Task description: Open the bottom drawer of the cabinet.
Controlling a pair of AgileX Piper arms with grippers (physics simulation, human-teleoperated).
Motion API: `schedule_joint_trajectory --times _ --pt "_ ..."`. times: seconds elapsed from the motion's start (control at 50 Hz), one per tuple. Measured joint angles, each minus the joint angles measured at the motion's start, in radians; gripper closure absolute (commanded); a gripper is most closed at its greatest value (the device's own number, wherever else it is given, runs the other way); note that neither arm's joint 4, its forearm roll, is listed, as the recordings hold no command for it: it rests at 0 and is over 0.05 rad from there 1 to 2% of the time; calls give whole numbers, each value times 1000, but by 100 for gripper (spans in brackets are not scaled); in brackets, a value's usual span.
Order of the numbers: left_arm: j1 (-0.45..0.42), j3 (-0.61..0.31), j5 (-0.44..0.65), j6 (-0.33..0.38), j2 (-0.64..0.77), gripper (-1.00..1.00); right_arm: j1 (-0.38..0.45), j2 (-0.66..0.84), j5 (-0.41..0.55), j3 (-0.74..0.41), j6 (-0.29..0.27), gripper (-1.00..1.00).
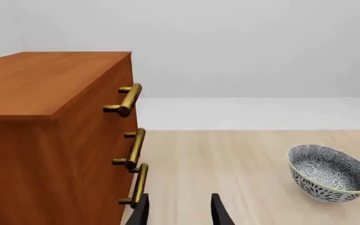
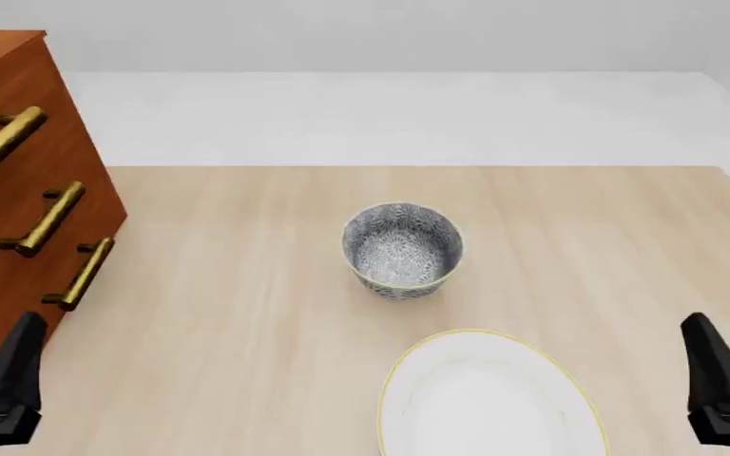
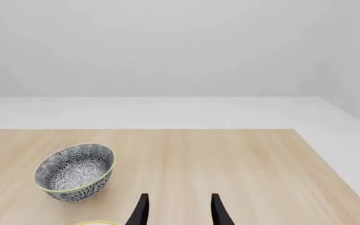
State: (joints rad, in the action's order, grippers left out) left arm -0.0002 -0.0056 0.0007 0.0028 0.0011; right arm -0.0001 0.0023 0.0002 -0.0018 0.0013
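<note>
At far left of the light wooden table (image 2: pixel 239 285), lowest of three in the tall reddish-brown wooden cabinet (image 2: pixel 10 247): the reddish-brown bottom drawer with its brass cylindrical bar handle (image 2: pixel 81 274), flush with the two fronts above, so judged not yet pulled out. No contact on that handle; nothing of the task done so far. Just short of the handle in the left wrist view, the black left tool (image 1: pixel 178 211), prongs apart and holding nothing. Left to do: reach in, close on the bar, draw the drawer outward. Mid-table, well apart from the cabinet, a grey patterned bowl (image 2: pixel 402 249); nearer, a white plate with a yellow rim (image 2: pixel 486 399). At the right edge, the black right tool (image 3: pixel 178 210), likewise spread and empty.
</note>
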Motion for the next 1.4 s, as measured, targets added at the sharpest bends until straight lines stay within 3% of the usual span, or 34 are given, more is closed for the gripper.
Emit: schedule_joint_trajectory --times 0.28,0.82,1.1,1.4 --pt "-25 -22 7 57 0 -100 0 1 16 -16 3 -100" --pt "-127 -6 -26 290 33 -100 1 1 14 -15 4 -100" --pt "-184 3 -225 388 244 -100 1 1 14 -15 5 -100" --pt "-199 5 -585 543 634 -100 1 2 13 -14 5 -100"
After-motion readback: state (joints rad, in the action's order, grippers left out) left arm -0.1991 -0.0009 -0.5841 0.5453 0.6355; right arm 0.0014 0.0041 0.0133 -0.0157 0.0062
